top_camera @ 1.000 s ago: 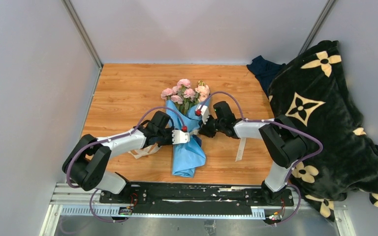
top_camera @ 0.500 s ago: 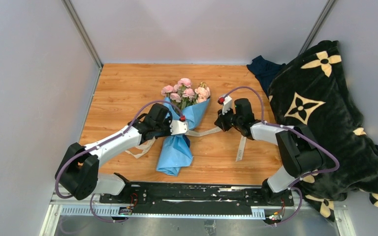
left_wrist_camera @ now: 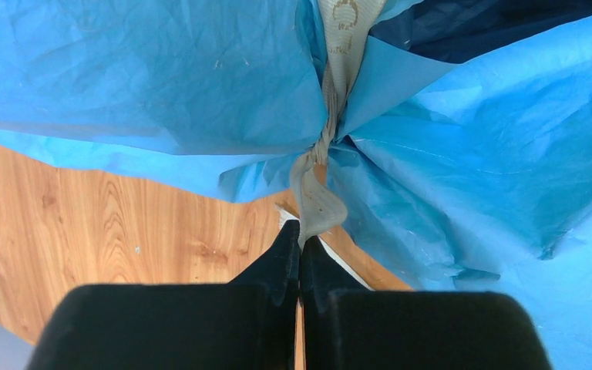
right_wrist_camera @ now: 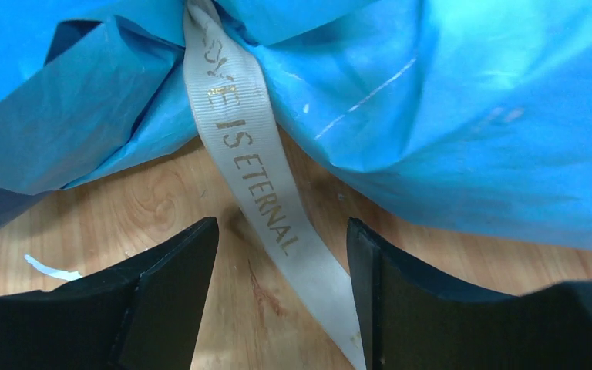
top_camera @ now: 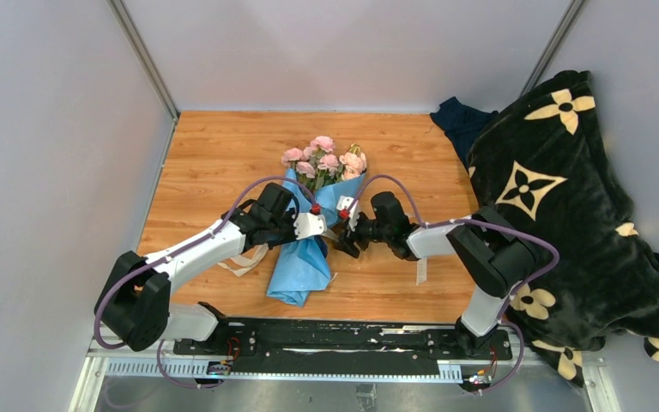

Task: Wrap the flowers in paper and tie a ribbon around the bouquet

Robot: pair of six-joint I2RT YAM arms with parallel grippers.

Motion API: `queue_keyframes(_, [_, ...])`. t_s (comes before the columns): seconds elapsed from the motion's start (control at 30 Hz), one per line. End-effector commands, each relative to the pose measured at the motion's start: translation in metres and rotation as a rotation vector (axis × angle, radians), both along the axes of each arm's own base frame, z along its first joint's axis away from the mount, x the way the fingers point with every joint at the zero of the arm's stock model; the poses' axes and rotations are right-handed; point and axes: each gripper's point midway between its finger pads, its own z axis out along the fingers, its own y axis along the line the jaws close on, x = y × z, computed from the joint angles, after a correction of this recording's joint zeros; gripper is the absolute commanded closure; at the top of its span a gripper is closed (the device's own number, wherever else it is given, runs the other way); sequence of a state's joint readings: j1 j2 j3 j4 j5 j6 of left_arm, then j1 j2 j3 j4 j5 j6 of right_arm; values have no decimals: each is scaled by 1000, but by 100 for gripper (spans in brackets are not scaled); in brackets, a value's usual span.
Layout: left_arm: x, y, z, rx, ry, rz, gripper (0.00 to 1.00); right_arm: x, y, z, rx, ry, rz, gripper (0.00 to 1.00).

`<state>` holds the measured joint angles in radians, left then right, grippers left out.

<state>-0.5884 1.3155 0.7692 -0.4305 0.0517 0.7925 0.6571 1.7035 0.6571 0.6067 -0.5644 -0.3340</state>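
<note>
1. Bouquet (top_camera: 307,236) flat on the table (top_camera: 214,154), about mid-width, nearer the arms' bases than the far edge.
2. Long axis on a slant: flowers (top_camera: 324,161) at the far end, leaning a little right; pointed tail of the paper (top_camera: 296,279) at the near end, leaning a little left.
3. Ribbon (right_wrist_camera: 254,166) cinched around the narrow waist of the cone (gold lettering legible in the right wrist view), with one limp loop out on the wood to the left and another strip trailing off to the right.
4. Left gripper (left_wrist_camera: 301,240) at the waist from the left side, fingers pressed together, pinching a ribbon end at the tips.
5. Right gripper (right_wrist_camera: 281,254) at the waist from the right side, fingers spread wide and low over the wood, the ribbon running between them.
6. Room to move: bare wood left of the bouquet as far as the left wall, and beyond the blooms as far as the back wall.
7. Tighter on the right: a black blanket (top_camera: 566,197) with cream flower motifs draped over that edge of the table, a dark blue cloth (top_camera: 459,120) at its far corner.
8. Paper tail near the table's front edge, just ahead of the arms' mounting rail.
</note>
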Motion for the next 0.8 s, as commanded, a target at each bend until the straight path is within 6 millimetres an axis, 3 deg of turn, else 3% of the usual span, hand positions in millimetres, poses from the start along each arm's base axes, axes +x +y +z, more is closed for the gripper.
queue_keyframes(0.0, [-1, -2, 7, -31, 14, 27, 100, 0, 23, 2, 27, -61, 77, 32])
queue_keyframes(0.1, [-3, -5, 10, -47, 27, 27, 100, 0, 31, -3, 30, -58, 77, 33])
queue_keyframes(0.17, [-3, -6, 11, -50, 32, 25, 100, 8, 32, -7, 39, -61, 16, 39])
queue_keyframes(0.23, [-3, -6, 13, -52, 33, 26, 100, 24, 30, -1, 79, -85, -86, 60])
queue_keyframes(0.3, [-2, -6, 16, -53, 35, 43, 100, 41, 19, 7, 129, -94, -219, 97])
queue_keyframes(0.33, [-1, -5, 18, -58, 38, 62, 100, 49, 8, 14, 165, -89, -289, 100])
queue_keyframes(0.53, [-1, -4, 29, -139, 85, 144, 100, 77, -77, 50, 362, 51, -636, 100])
queue_keyframes(0.77, [-8, 19, 0, -78, 76, 136, 100, 78, -150, 41, 337, 130, -828, 100])
